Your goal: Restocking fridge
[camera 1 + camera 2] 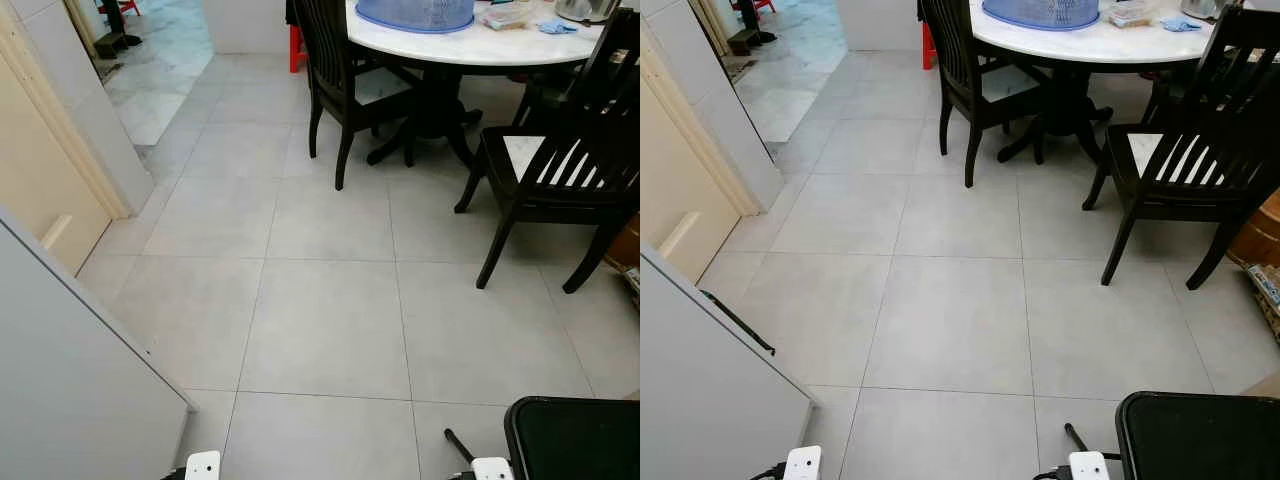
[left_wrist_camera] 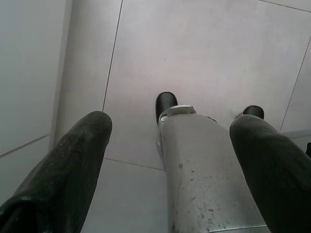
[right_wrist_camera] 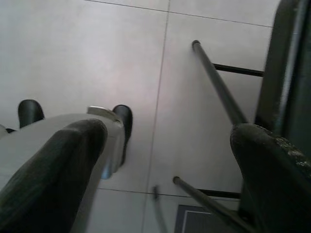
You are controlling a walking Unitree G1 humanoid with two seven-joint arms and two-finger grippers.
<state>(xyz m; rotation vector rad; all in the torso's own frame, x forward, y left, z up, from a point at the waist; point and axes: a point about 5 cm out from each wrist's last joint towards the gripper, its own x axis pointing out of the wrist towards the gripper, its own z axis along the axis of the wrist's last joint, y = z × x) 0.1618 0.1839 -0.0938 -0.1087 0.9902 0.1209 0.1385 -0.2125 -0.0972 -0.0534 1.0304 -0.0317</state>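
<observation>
A tall grey-white panel (image 1: 70,380) with a dark strip along its edge (image 1: 735,322) stands at my near left; it looks like the fridge's door or side. Both arms hang idle at my sides. In the left wrist view, my left gripper (image 2: 172,124) is open over the floor tiles, its fingers (image 2: 73,165) spread either side of my silver leg (image 2: 204,174). My right gripper (image 3: 167,131) is also open and holds nothing, and beside it are the thin black legs of a stool (image 3: 218,82). No food item or bottle is in either gripper.
A black-topped stool (image 1: 575,435) stands at my near right. Ahead are a round white table (image 1: 470,45) with a blue mesh cover (image 1: 415,14) and dark wooden chairs (image 1: 350,95) (image 1: 565,175). A doorway (image 1: 160,60) opens at far left. Grey tiled floor (image 1: 320,310) lies between.
</observation>
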